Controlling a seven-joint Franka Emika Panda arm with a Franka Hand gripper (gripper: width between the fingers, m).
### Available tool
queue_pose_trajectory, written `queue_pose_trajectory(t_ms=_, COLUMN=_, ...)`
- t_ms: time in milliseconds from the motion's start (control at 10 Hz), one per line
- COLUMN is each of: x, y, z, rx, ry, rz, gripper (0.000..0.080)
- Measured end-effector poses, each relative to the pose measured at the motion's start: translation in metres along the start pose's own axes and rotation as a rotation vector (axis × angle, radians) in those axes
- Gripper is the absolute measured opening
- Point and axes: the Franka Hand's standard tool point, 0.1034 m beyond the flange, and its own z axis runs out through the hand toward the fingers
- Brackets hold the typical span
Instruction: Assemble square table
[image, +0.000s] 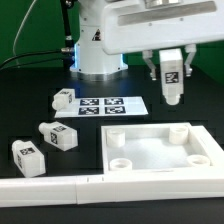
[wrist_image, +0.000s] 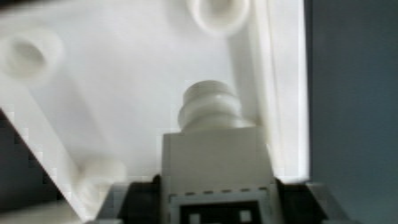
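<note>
The tool (image: 171, 75) is clamped on a white leg (image: 171, 93) above the tabletop (image: 160, 148), with other legs (image: 58, 135) loose on the desk (image: 25, 95).

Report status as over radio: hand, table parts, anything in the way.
Hand shut on leg, over tabletop. Three spare legs lying near marker board. No obstruction seen under held leg.

- My worktop (image: 25, 115) is black, and shows bare toward 9 o'clock in the exterior view.
- The marker board (image: 100, 105) lies flat on it near the middle.
- A long white rail (image: 50, 186) runs across at 6 o'clock.
- A thin dark cable (image: 30, 52) trails at 10 o'clock.
</note>
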Motion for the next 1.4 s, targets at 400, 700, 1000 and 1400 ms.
queue_pose_trajectory(t_ms=400, x=0.028, y=-0.030, z=0.023, rx=0.022, ry=0.111, rz=-0.065, gripper=0.0281)
queue_pose_trajectory(t_ms=700, x=0.031, y=-0.027, z=0.025, rx=0.015, ry=0.103, rz=-0.095, gripper=0.0281)
queue_pose_trajectory(t_ms=1000, x=0.073, y=-0.023, z=0.045, rx=-0.002, ry=0.151, rz=-0.169, gripper=0.0281)
queue_pose_trajectory(t_ms=1400, x=0.070, y=-0.022, z=0.048, rx=-0.004, ry=0.153, rz=-0.173, gripper=0.0281)
